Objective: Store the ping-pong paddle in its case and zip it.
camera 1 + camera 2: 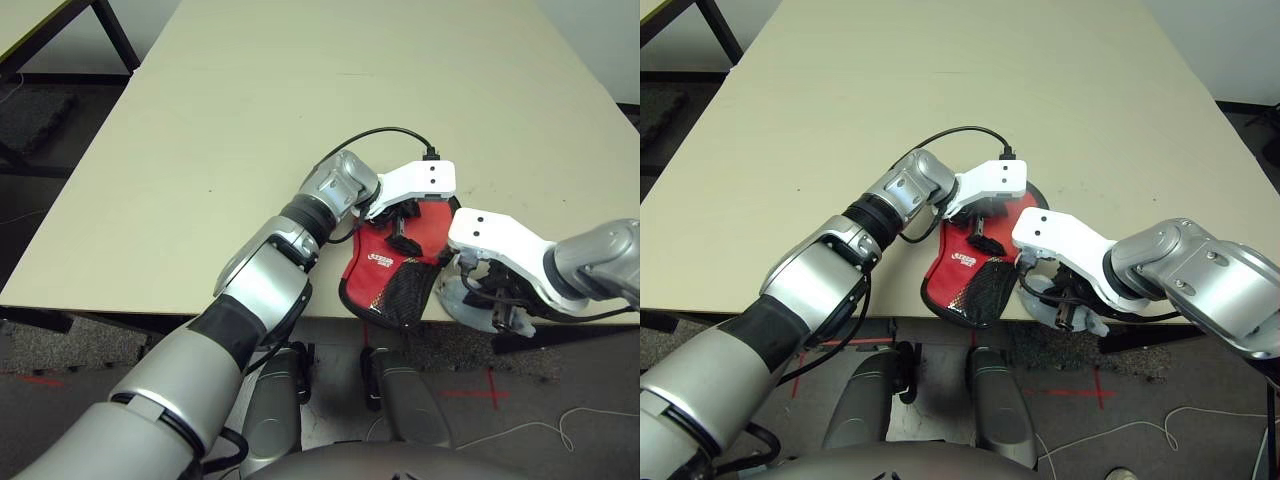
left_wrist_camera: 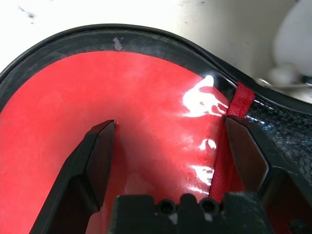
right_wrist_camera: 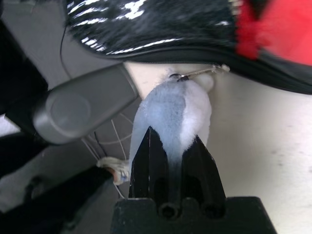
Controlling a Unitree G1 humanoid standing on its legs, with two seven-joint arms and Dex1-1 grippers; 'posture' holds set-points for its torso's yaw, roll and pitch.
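Observation:
The red case [image 1: 378,262] with its black mesh pocket [image 1: 405,295] lies at the table's front edge, partly hanging over it. My left gripper [image 2: 170,141] is open, its fingers [image 2: 97,161] pressing down on the case's glossy red, black-rimmed face [image 2: 146,97]. Whether that face is the ping-pong paddle behind a clear panel I cannot tell; no handle shows. My right gripper [image 3: 170,146] is shut on the fluffy grey-white pompom pull [image 3: 170,112], just off the table edge beside the case's mesh end [image 3: 146,24]. From the head, the pompom [image 1: 462,300] hangs below the right gripper's white housing [image 1: 490,235].
The beige table [image 1: 300,100] stretches away behind the case. A black cable [image 1: 380,133] loops over my left wrist. The two arms sit close together at the case. A second table's corner [image 1: 30,20] stands at the far left, and the floor carries red tape marks [image 1: 480,390].

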